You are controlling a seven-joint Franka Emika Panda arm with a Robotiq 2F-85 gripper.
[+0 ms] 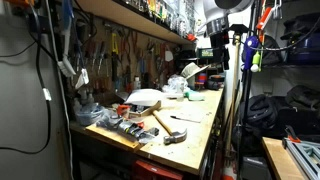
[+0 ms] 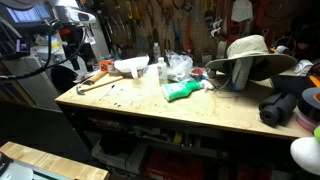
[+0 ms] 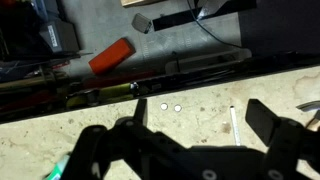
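The black gripper (image 3: 198,114) hangs spread and empty above the pale wooden workbench (image 3: 60,125). A thin white stick (image 3: 232,120) lies flat near the workbench's edge. It is probably light and apt to roll, best pinched mid-length.

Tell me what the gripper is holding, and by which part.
Nothing. The gripper is open above the workbench, with nothing between its fingers.

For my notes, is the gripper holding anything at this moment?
No, the gripper stands open over the workbench top, with nothing between its jaws.
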